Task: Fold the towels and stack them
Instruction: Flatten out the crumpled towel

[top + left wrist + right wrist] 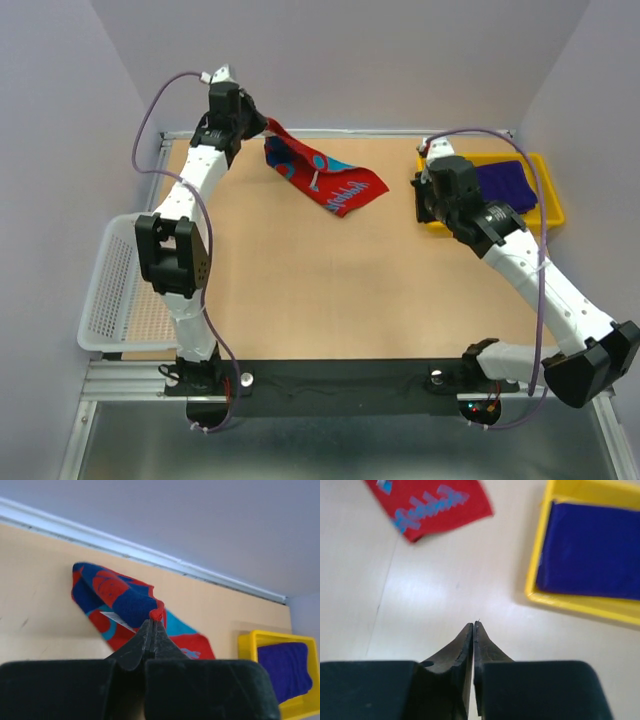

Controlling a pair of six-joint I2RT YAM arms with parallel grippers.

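Note:
The red towel with light-blue marks lies at the back middle of the table, its left corner lifted. My left gripper is shut on that corner; in the left wrist view the gripper pinches the red edge of the towel, which hangs folded over itself. A deep purple towel lies folded in the yellow tray. My right gripper is shut and empty just left of the tray; in the right wrist view the gripper hovers over bare table between the red towel and the purple towel.
A white mesh basket stands on the table along its left edge. A raised rail runs along the back edge. The yellow tray sits at the back right corner. Walls close in on the left, back and right.

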